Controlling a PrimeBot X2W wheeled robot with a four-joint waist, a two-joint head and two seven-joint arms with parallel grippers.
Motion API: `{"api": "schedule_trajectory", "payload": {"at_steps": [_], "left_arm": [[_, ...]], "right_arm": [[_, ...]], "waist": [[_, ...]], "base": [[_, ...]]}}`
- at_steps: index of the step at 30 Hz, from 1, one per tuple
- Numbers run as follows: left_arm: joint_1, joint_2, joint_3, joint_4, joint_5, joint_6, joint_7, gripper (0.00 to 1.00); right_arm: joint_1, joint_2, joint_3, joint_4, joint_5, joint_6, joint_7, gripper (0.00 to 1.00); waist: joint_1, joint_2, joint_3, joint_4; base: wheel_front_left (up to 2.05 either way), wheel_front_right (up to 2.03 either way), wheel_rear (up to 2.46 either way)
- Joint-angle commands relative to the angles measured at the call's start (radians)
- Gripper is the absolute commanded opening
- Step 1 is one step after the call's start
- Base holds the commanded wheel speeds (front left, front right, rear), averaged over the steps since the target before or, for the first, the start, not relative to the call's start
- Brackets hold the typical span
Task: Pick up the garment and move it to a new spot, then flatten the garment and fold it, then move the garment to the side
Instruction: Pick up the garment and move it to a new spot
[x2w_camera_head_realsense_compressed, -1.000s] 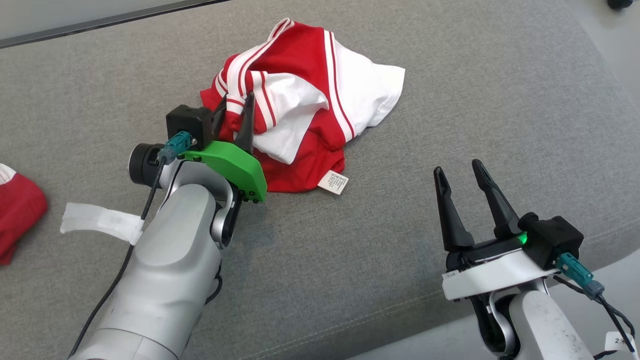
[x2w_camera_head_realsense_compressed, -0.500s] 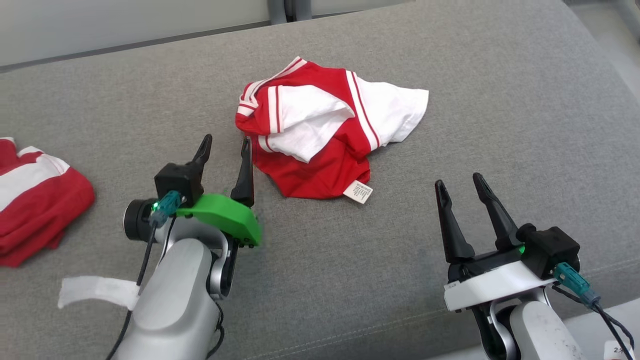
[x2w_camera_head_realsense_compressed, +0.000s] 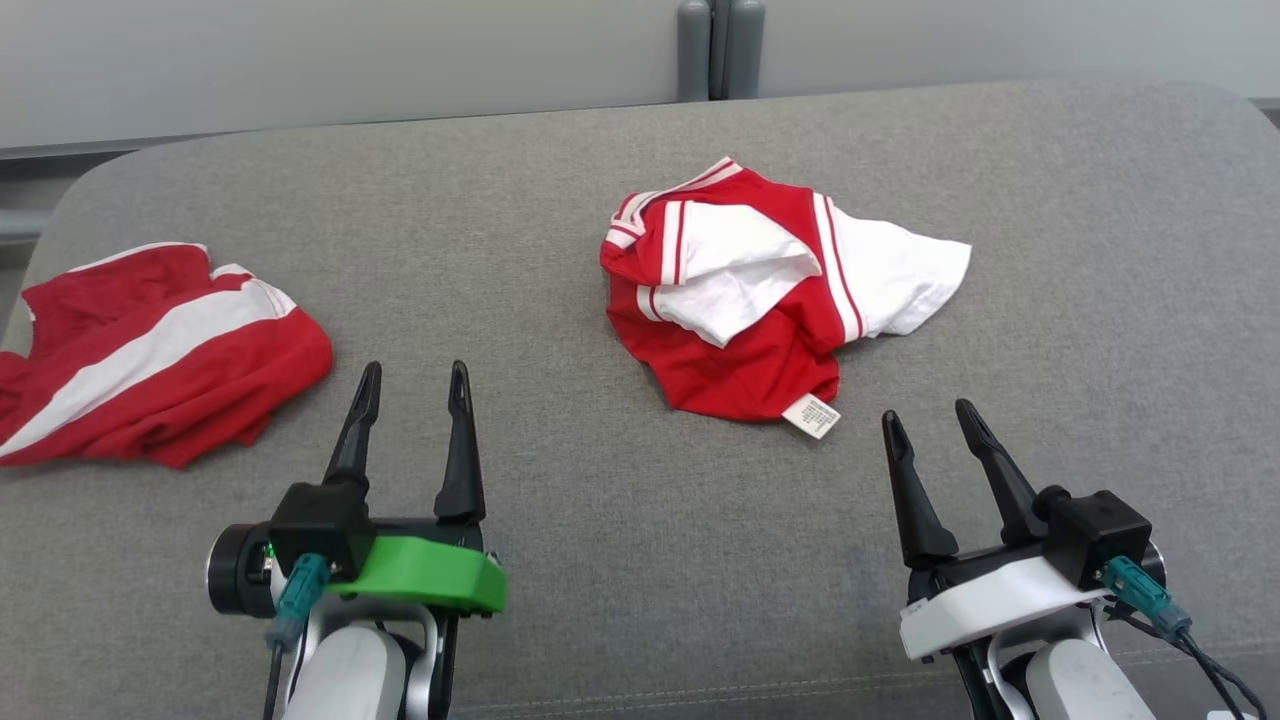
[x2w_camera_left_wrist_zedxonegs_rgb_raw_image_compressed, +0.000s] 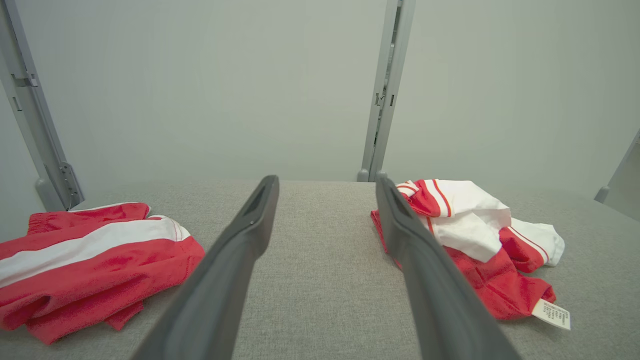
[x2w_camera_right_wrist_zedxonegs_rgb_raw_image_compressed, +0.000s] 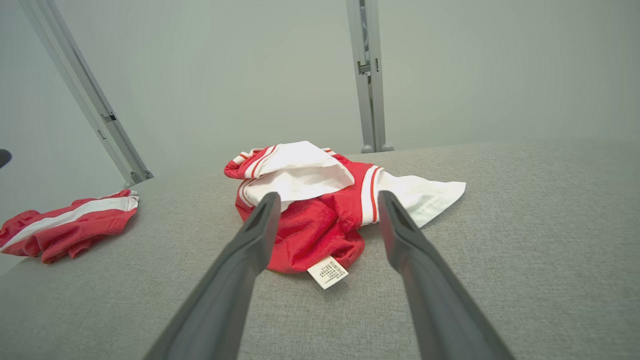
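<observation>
Nearest, lower left: left gripper (x2w_camera_head_realsense_compressed: 414, 368) on green mount, fingers spread wide, gripping nothing, over bare grey cushion (x2w_camera_head_realsense_compressed: 600, 560). Lower right: right gripper (x2w_camera_head_realsense_compressed: 927, 412) on white mount, fingers likewise apart, empty. Just beyond and left of right gripper's fingertips: white care label (x2w_camera_head_realsense_compressed: 812, 415) sticking out at near hem of garment (x2w_camera_head_realsense_compressed: 745, 300). Garment red and white with striped trim, crumpled in a heap, flat on cushion right of centre, clear of both grippers, closer to right one. From right wrist camera, framed between its two fingers; from left wrist camera, off to their right. Far left, similar depth: second red garment (x2w_camera_head_realsense_compressed: 160, 335) with white stripe, loosely bunched near cushion edge. Farthest back: pale wall (x2w_camera_head_realsense_compressed: 300, 60), grey upright post (x2w_camera_head_realsense_compressed: 720, 45).
</observation>
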Motion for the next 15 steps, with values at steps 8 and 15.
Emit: {"api": "schedule_trajectory", "payload": {"at_steps": [8, 15], "left_arm": [[0.145, 0.012, 0.018, -0.062, 0.115, -0.012, -0.002, 1.0], [0.239, 0.0, 0.039, -0.07, 0.102, 0.01, -0.002, 1.0]], "right_arm": [[0.044, -0.003, -0.043, 0.029, 0.02, -0.001, 0.001, 1.0], [0.093, -0.003, -0.073, 0.044, 0.009, -0.001, 0.001, 1.0]], "waist": [[0.0, 0.0, -0.072, 0.071], [0.0, 0.0, -0.1, 0.073]], "base": [[0.0, 0.0, 0.0], [0.0, 0.0, 0.0]]}}
